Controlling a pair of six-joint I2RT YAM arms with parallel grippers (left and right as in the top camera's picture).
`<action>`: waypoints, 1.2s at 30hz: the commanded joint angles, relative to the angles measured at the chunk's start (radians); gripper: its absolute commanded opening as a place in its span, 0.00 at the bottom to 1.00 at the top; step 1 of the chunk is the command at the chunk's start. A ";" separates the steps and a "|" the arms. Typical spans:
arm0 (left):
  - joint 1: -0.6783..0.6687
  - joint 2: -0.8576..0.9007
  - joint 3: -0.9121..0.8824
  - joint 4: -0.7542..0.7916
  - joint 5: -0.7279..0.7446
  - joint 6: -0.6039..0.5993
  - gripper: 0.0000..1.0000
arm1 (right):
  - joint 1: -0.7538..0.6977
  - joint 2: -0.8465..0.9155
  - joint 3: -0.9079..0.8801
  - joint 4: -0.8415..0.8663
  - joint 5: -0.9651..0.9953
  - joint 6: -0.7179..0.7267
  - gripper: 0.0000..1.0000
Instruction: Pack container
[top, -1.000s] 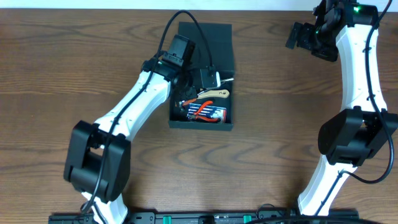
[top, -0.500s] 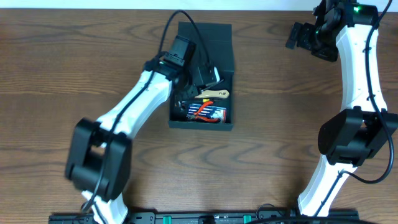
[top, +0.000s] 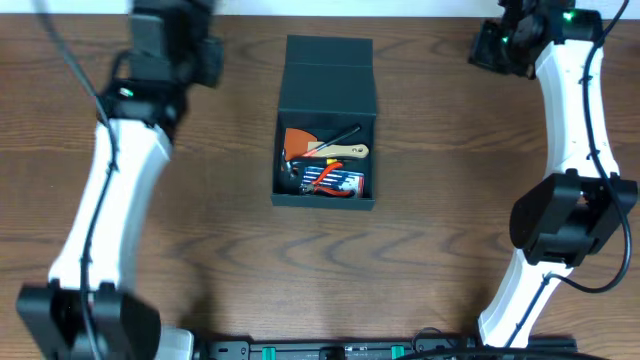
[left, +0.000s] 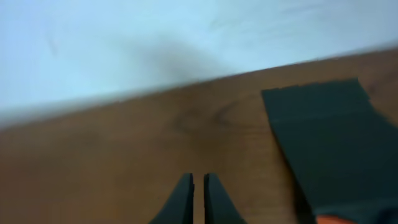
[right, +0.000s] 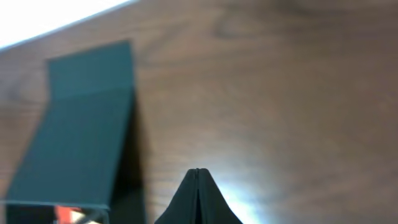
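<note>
Teal-green matte rectangular container, lid open, holds red-handled pliers, a wooden-handled tool and perhaps an orange blade. Left of the container, the left gripper has its jaws together and empty; right of the container, the right gripper likewise.

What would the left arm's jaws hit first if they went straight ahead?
Probably just the bare table; the left gripper, jaws almost closed, aims at open wood, with the container off to one side. The view is blurred, so depth is uncertain.

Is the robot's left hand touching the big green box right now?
Apart. The left wrist view shows the left gripper over the bare table, with the container off to one side; overhead shows a wide gap too.
</note>
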 joint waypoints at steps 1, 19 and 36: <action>0.084 0.107 -0.014 0.040 0.312 -0.335 0.06 | 0.029 0.062 -0.060 0.082 -0.200 -0.003 0.01; 0.133 0.574 -0.014 0.274 0.652 -0.652 0.06 | 0.094 0.365 -0.120 0.337 -0.525 0.013 0.01; 0.023 0.699 -0.014 0.402 0.716 -0.743 0.06 | 0.175 0.398 -0.120 0.441 -0.537 0.013 0.01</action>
